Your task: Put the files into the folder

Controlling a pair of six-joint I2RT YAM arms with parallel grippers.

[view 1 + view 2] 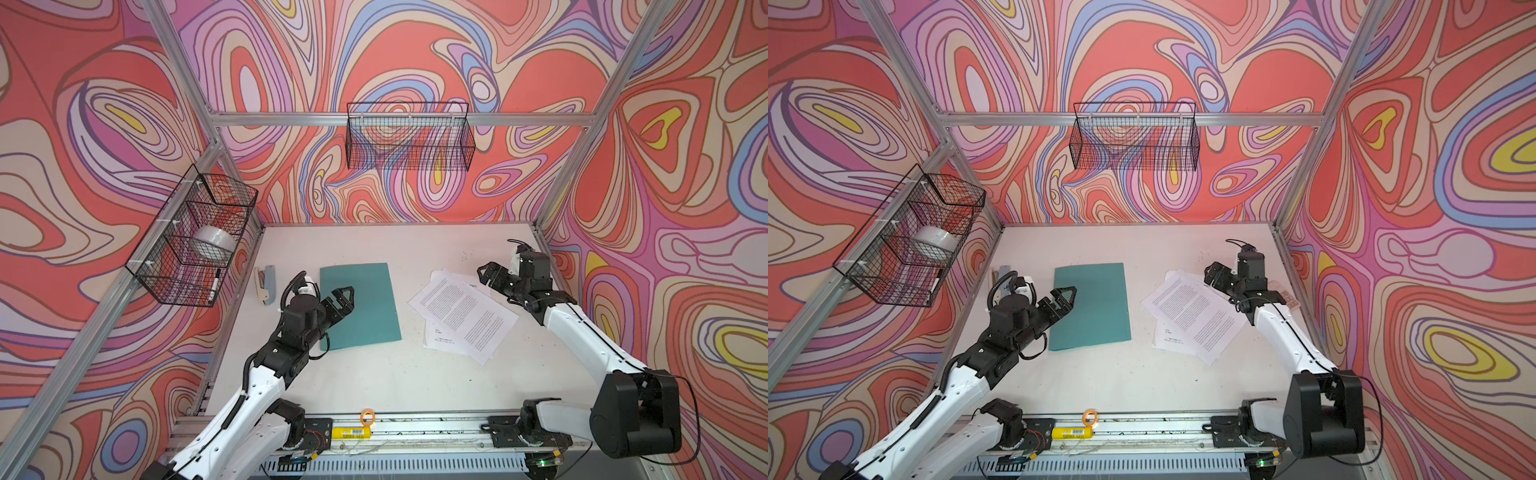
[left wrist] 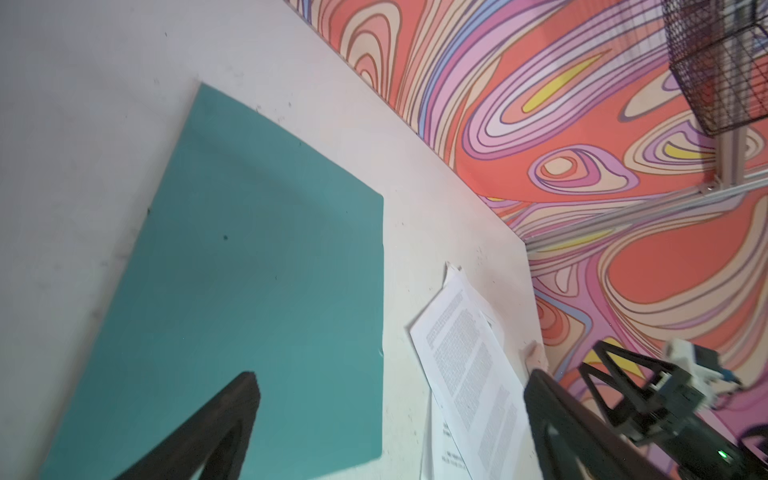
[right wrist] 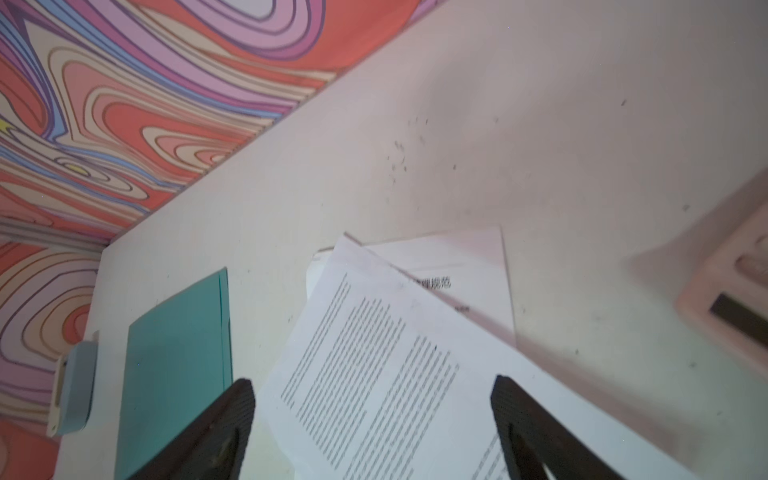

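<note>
- The left gripper point(image 1: 351, 298) is hovering over the left edge of the folder point(image 1: 370, 320), jaws spread, empty.
- The right gripper point(image 1: 482, 276) is hanging above the far edge of the files point(image 1: 465, 320), jaws apart, gripping nothing.
- The folder is lying closed on the table point(image 1: 374, 382), with the files fanned beside it, apart.

The folder point(image 1: 359, 305) looks matt, files point(image 1: 463, 316) are paper, table point(image 1: 374, 382) scuffed, basket point(image 1: 409, 145) wire.
</note>
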